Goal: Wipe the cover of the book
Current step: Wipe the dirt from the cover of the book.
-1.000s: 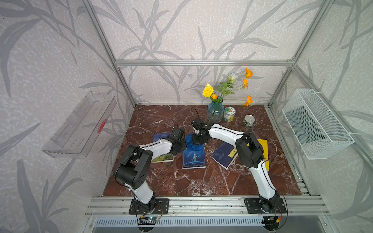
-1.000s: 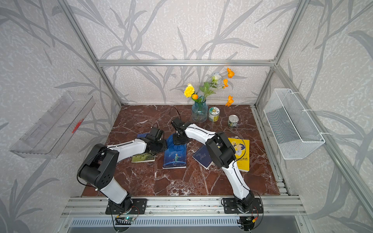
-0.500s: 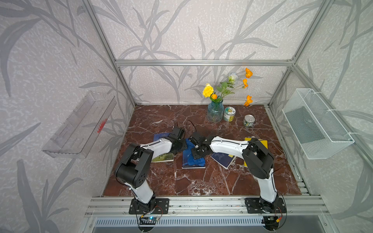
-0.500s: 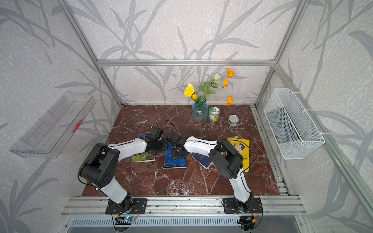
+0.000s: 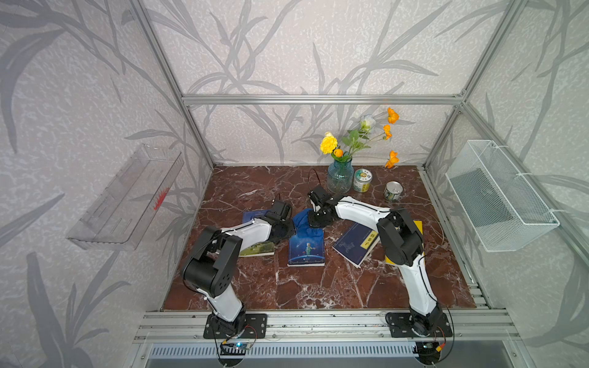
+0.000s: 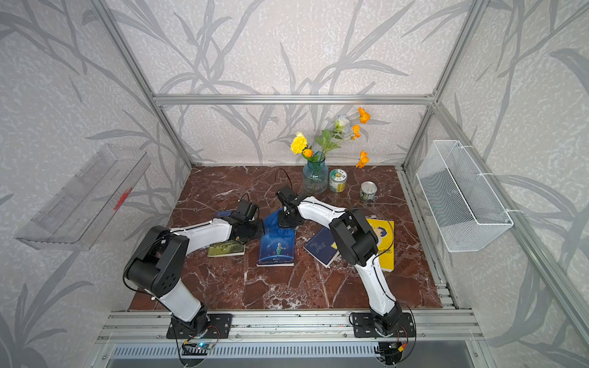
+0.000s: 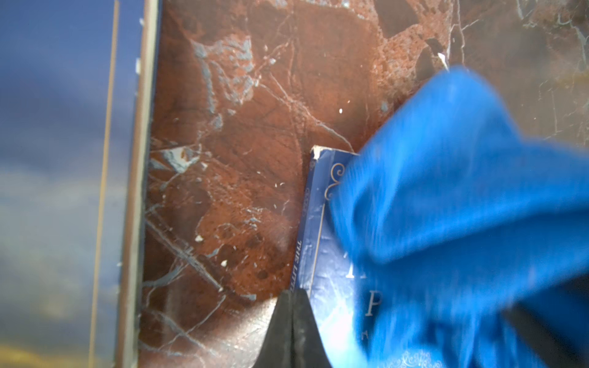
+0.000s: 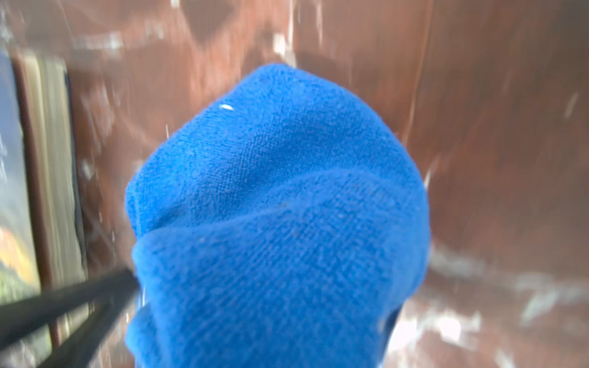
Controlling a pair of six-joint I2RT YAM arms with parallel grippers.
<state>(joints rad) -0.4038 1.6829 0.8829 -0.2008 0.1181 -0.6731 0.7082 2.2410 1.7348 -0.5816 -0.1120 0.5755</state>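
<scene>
In both top views the book (image 5: 306, 251) (image 6: 276, 251) lay flat in the middle of the table (image 5: 287, 286), its blue cover face up, and the blue cloth (image 5: 304, 224) (image 6: 273, 224) was bunched over its far end. The right hand (image 5: 315, 220) (image 6: 287, 221) was down on that cloth from the far right side, fingers buried in the folds. The left hand (image 5: 282, 227) (image 6: 250, 231) sat low at the book's far left corner, just beside the cloth. To the left lay a green book (image 5: 259, 250), partly under the left arm. To the right was a navy book (image 5: 350, 245), and a yellow book (image 6: 384, 239) beyond it. At the far edge stood a vase (image 5: 340, 180) of flowers, with a jar (image 5: 362, 181) and a tin can (image 5: 392, 191) to its right. Over to the left wrist view: the left hand (image 7: 291, 296) was pinched fully together with nothing between the fingers, its tip right at the book's spine edge. The cloth covered most of the cover's far end, leaving one corner and a strip of lettering bare. On to the right wrist view: the cloth (image 8: 280, 223) filled the middle of the picture and bulged out from the hand. The right hand was clamped tight on it, with the fingers themselves hidden behind the fabric and the table around it blurred.
</scene>
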